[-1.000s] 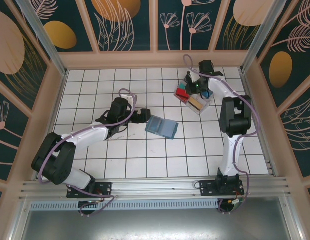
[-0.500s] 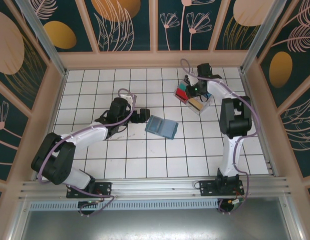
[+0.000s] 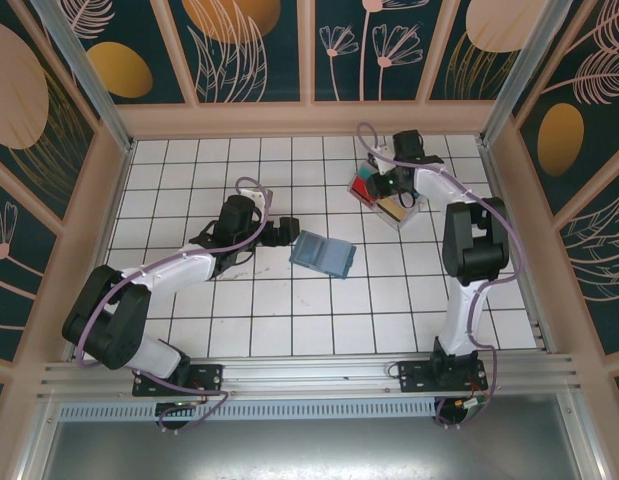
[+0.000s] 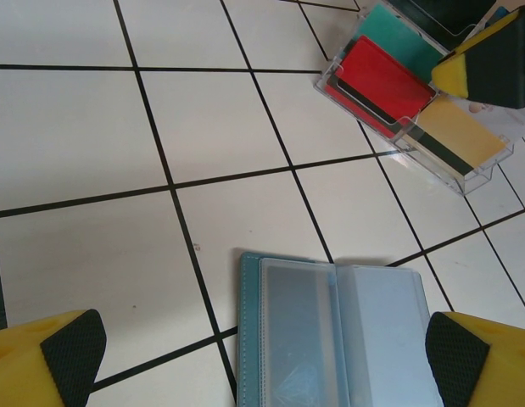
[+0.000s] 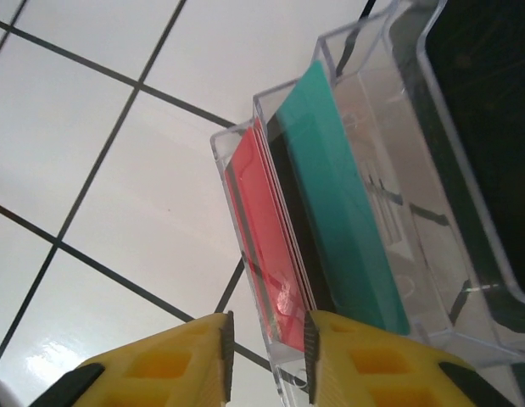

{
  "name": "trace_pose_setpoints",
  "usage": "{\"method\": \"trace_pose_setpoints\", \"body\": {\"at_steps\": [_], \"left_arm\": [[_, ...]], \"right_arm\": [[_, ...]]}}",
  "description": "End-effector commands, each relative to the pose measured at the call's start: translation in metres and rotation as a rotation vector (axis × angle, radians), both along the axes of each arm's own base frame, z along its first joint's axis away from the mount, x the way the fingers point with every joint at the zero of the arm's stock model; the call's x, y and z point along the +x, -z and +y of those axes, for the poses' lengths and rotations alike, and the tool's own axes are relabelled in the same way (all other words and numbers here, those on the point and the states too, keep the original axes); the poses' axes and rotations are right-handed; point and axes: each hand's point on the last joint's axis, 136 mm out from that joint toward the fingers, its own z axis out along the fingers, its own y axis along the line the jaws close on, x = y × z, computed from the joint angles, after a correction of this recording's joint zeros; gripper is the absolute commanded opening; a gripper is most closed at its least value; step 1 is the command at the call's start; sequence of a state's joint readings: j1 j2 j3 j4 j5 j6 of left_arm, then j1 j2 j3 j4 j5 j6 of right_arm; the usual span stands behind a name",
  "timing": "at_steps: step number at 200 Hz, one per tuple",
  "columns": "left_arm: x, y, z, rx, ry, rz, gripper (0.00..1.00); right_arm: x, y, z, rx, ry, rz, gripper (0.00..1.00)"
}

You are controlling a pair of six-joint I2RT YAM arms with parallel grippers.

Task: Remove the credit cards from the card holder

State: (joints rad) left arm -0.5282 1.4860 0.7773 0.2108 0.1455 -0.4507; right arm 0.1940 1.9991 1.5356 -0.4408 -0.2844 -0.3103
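Note:
The teal card holder (image 3: 323, 253) lies open and flat on the white tiles, and its clear sleeves (image 4: 338, 331) look empty. My left gripper (image 3: 286, 232) sits just left of it, open wide, its yellow fingertips (image 4: 71, 352) either side of the holder's near edge. A red credit card (image 5: 262, 229) stands on edge with others in the end compartment of the clear tray (image 5: 372, 195). My right gripper (image 5: 267, 348) hangs over that compartment with its jaws a little apart. The tray's end wall and the red card's edge lie between them, unpinched.
The clear tray (image 3: 405, 216) at the back right also holds a green card (image 4: 398, 34) and a yellow card (image 4: 461, 136). The wooden enclosure walls (image 3: 309, 118) ring the tiled floor. Bare tiles (image 3: 319, 320) spread in front of the card holder.
My right gripper's jaws, shut a moment ago, have parted over the tray's end compartment. The left arm and the card holder have stayed put.

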Motion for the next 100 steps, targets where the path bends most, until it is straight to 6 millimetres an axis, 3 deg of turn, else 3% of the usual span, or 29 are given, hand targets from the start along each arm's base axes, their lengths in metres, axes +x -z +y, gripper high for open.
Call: {"method": "trace_pose_setpoints", "body": {"at_steps": [1, 36, 67, 100], "left_arm": [[-0.001, -0.003, 0.008, -0.003, -0.029, 0.003, 0.99], [-0.003, 0.000, 0.014, -0.005, -0.064, 0.036, 0.99], [-0.006, 0.008, 0.025, -0.009, -0.124, 0.099, 0.99], [-0.009, 0.016, 0.037, -0.026, -0.179, 0.152, 0.99]], "right_arm": [[0.008, -0.051, 0.001, 0.031, 0.032, -0.118, 0.31], [-0.002, -0.083, 0.004, 0.089, 0.129, -0.152, 0.35], [-0.040, -0.092, 0.029, 0.253, 0.239, -0.102, 0.45], [-0.098, -0.065, 0.074, 0.358, 0.316, 0.061, 0.45]]}}
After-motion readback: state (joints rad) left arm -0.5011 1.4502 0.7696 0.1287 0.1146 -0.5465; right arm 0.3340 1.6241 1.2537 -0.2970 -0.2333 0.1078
